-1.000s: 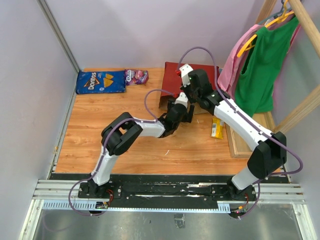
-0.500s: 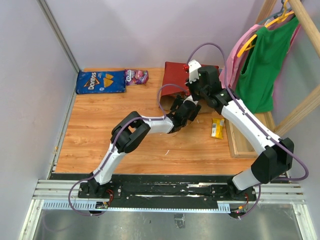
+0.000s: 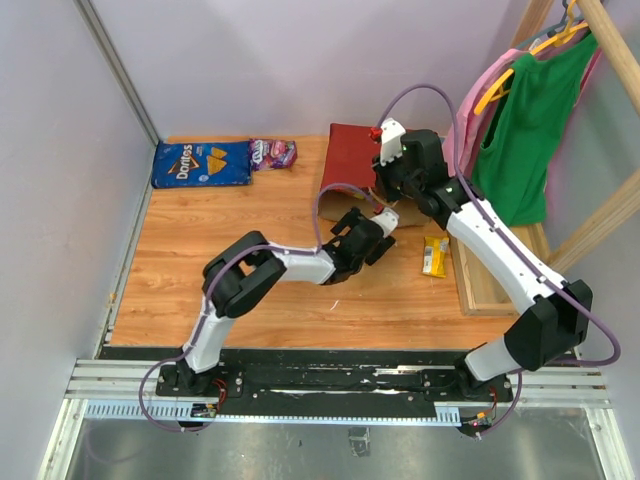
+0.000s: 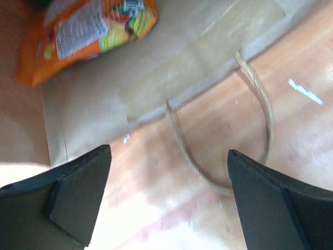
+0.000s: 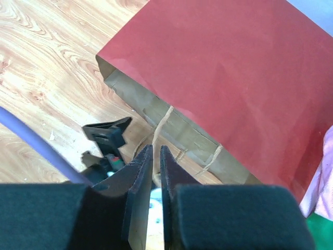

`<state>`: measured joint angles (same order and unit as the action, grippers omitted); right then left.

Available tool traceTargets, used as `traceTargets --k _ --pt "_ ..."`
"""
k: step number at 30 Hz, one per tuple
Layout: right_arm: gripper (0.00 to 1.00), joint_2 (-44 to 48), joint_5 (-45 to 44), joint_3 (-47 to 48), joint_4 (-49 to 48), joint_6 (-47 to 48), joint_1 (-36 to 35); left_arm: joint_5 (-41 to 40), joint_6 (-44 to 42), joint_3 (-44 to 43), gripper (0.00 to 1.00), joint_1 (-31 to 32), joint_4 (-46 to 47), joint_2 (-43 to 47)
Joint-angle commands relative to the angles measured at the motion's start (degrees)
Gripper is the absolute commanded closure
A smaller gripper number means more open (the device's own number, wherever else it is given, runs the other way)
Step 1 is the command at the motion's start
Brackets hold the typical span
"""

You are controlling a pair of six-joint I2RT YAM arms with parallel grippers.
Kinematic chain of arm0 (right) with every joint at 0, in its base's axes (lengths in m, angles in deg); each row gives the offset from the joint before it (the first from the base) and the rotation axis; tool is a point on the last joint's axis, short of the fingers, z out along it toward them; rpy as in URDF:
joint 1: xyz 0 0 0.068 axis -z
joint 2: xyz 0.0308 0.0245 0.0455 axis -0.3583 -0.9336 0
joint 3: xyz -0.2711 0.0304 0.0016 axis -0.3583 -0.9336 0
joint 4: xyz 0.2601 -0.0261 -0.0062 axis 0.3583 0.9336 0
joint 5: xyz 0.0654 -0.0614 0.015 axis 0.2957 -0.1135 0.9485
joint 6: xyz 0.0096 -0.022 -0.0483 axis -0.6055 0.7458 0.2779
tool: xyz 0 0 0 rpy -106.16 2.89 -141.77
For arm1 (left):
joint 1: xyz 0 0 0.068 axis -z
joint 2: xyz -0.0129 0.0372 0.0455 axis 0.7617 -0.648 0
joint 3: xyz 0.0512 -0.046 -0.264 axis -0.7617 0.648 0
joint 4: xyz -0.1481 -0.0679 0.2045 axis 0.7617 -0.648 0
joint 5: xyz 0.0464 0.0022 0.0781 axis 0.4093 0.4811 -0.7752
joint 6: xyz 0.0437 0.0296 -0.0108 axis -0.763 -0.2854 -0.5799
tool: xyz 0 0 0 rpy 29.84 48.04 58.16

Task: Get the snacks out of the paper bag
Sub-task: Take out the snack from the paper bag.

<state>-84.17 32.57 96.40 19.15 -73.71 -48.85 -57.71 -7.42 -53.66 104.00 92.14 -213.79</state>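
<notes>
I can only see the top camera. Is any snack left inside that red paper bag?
Observer: Yes. The left wrist camera shows an orange glossy packet lying inside the red paper bag, on its brown lining.
Operator: Are the left pinchers open?
Observer: Wide open. The left gripper is above a twisted paper handle that lies on the wooden table.
Operator: And the right one?
Observer: The right gripper is nearly shut and seems to pinch the bag's other handle.
</notes>
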Motion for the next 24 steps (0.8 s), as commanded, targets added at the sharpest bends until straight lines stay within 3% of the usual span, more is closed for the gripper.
traceTargets --k 1,5,8,12,16,19,24 --pt "0.87 2.48 1.74 0.33 -1.13 -1.51 0.52 7.25 17.48 9.93 0.02 0.27 8.58 13.16" --pt "0.87 2.82 2.64 0.33 -1.35 -2.29 0.52 14.50 32.75 22.81 0.04 0.16 30.35 19.39" --pt "0.86 3.50 2.63 0.33 -1.11 -2.43 0.52 17.23 41.71 29.10 0.13 0.06 50.43 17.49" --pt "0.86 4.53 1.55 0.80 -0.16 -2.05 0.52 25.84 58.84 26.00 0.25 -2.29 59.05 9.13" --pt "0.86 5.14 1.13 1.29 0.79 -1.57 0.52 28.59 74.48 24.57 0.31 -3.59 76.80 -2.12" --pt "0.86 5.26 1.25 1.47 1.00 -1.54 0.52 28.36 79.30 21.20 0.34 -3.11 79.82 -6.49" --pt "0.86 5.37 1.38 1.99 1.46 -1.57 0.56 22.03 80.83 17.73 0.27 -2.39 80.17 -8.15"
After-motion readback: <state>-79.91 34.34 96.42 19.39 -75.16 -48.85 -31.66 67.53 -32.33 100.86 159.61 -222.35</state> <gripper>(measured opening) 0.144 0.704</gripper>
